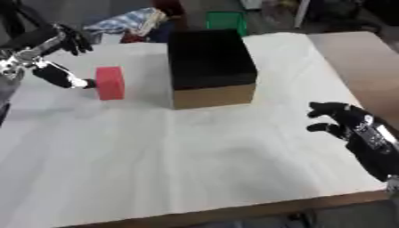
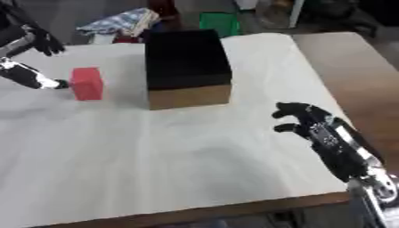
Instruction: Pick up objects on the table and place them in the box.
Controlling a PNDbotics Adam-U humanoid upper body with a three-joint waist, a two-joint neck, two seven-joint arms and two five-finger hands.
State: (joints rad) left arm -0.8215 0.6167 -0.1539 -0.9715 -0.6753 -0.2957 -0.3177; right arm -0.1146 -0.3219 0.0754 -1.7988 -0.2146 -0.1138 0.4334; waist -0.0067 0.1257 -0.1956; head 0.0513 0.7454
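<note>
A red block point(image 1: 110, 83) stands on the white-covered table, just left of the box point(image 1: 214, 95), which has a black inside and a brown cardboard front wall. My left hand point(image 1: 46, 44) is at the block's left side, open. Its thumb tip point(image 1: 78, 83) touches or nearly touches the block's left face, and its fingers point(image 1: 75, 39) spread above and behind it. My right hand point(image 2: 319, 127) hovers open over the cloth at the lower right, fingers pointing left, far from the block. What the box holds cannot be seen.
A white cloth point(image 1: 179, 151) covers most of the table. Bare brown tabletop point(image 1: 358, 58) shows at the right and along the front edge. Behind the table lie a patterned heap of cloth point(image 1: 128, 22) and a green crate point(image 1: 226, 20).
</note>
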